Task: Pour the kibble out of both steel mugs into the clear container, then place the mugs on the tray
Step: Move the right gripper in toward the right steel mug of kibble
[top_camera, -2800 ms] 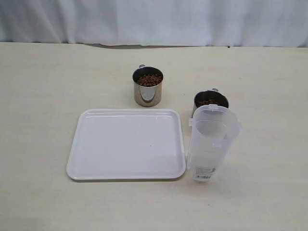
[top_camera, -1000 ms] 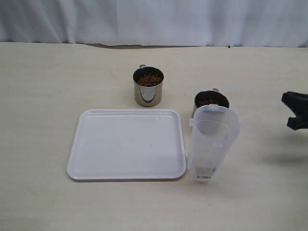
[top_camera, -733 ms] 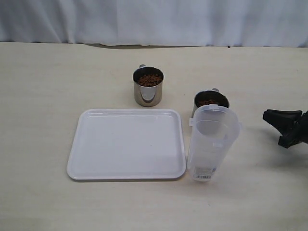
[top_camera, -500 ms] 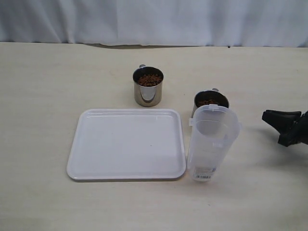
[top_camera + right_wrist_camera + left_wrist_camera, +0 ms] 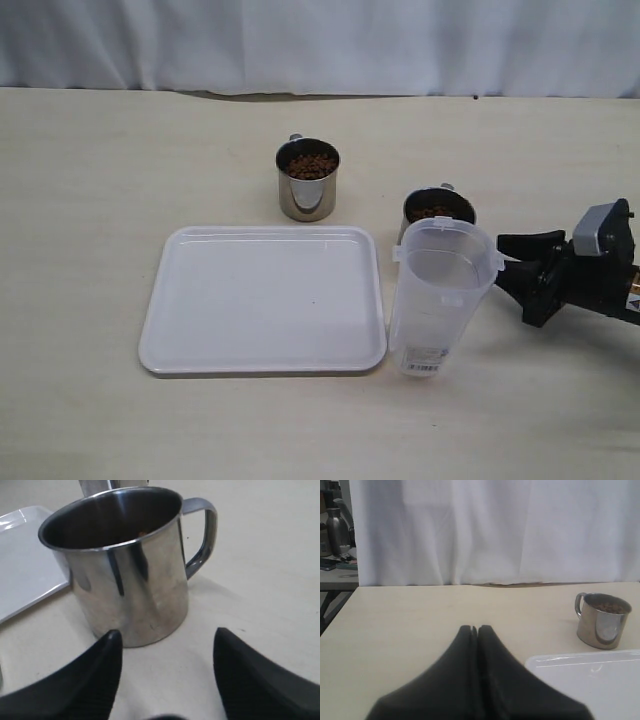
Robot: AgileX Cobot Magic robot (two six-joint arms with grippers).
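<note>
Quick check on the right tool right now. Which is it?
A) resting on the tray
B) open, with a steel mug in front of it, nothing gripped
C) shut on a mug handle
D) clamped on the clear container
B: in the right wrist view the right tool has its fingers spread apart, and the steel mug stands on the table just ahead of them, not gripped.

no legible text anywhere, small label [image 5: 424, 361] with barcode-like stripes near the base of the clear container [image 5: 437, 300], its print too small to read
</note>
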